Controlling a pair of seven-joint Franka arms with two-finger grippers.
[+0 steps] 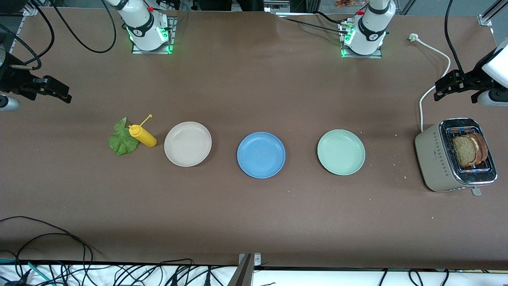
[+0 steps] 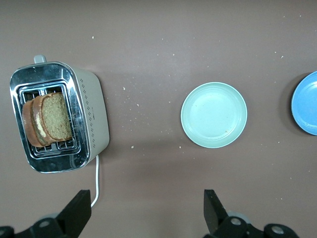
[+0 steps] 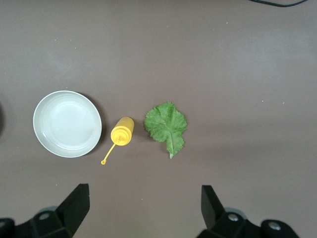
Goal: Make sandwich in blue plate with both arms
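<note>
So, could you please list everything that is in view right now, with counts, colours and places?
blue plate: one, medium blue, middle of the table, bare.
beige plate: one, beside the blue plate toward the right arm's end.
pale green plate: one, beside the blue plate toward the left arm's end.
lettuce leaf: one, green, flat on the table at the right arm's end.
squeeze bottle: one, yellow, lying between the leaf and the beige plate.
toaster: one, beige and chrome, at the left arm's end, white cord.
bread slices: two, brown, standing in the toaster.
crumbs: scattered, pale, near the toaster.
left gripper: black, open, up over the table by the toaster.
right gripper: black, open, up over the table by the leaf.
</note>
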